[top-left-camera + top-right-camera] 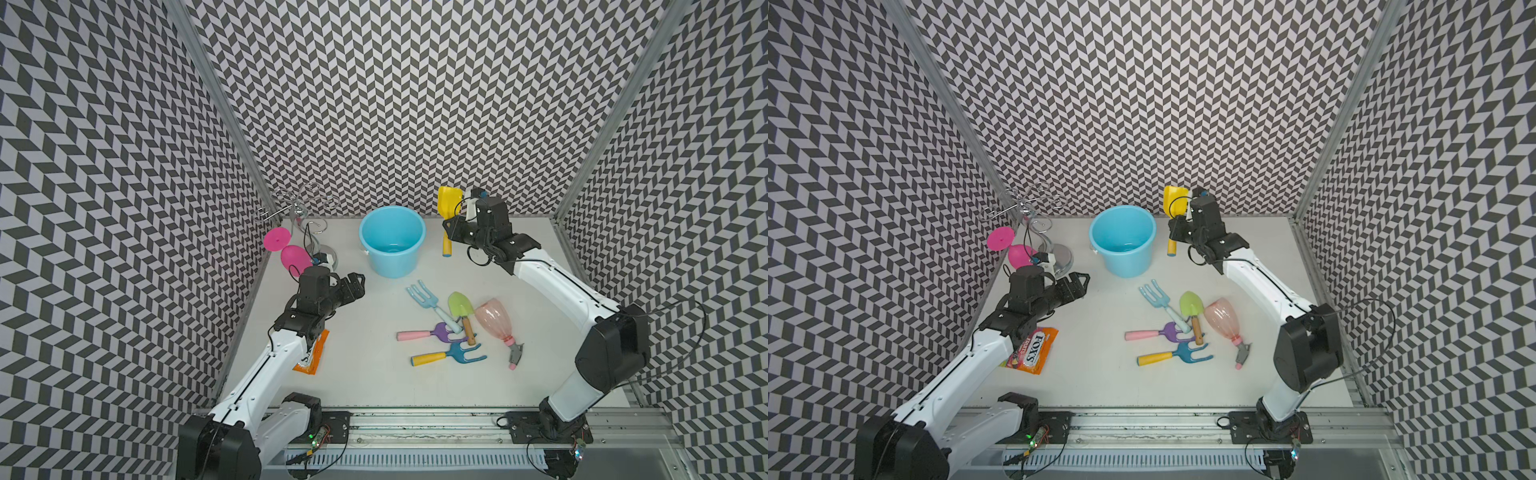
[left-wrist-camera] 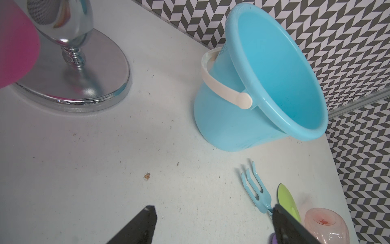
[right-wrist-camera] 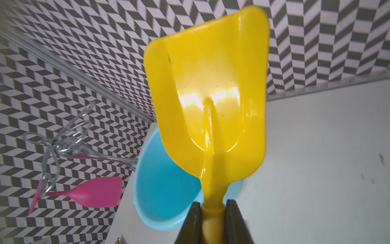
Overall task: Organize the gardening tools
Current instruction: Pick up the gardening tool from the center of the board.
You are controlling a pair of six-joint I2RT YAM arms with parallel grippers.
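I've got R hand (image 3: 213, 208) pinching yellow scoop (image 3: 209, 84) by the handle, blade up, just beside blue bucket (image 1: 395, 262). L hand (image 1: 358, 286) spread wide, empty, near pink utensils (image 1: 295, 257). Trowel (image 1: 460, 307) + spray bottle (image 1: 494, 320) lying on surface (image 1: 365, 374).

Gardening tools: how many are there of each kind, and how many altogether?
Forks: 3 (pale blue, purple, blue)
Trowel: 1
Scoop: 1
Spray bottle: 1
Total: 6

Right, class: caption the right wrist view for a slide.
Right gripper shut on the yellow scoop, blue bucket beyond.
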